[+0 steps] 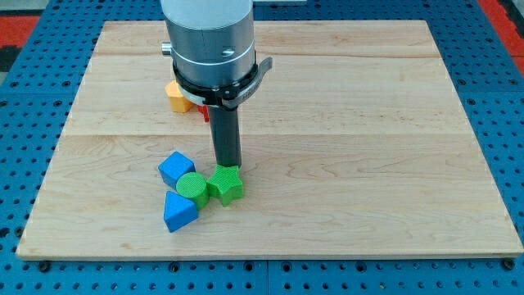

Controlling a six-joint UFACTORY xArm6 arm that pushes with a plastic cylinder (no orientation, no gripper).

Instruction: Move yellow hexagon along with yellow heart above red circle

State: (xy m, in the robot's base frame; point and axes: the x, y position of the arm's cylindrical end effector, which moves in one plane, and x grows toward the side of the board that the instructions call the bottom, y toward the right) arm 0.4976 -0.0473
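My tip (228, 165) stands on the desk (368, 164) touching the top edge of a green star block (225, 184), well apart from the yellow block (175, 96), which lies toward the desk's top-left corner, mostly in view beside the arm's body, though partly cut off by it so that its exact shape cannot be made out. A sliver of red block (204, 112) shows just beside the yellow one; there are no fingers, only a bare rod holding nothing. Counted: one yellow block, one red, one green star, one green cylinder (192, 188), and two blue blocks (175, 167) (179, 211), the greens and blues clustered toward the desk's bottom-left corner.
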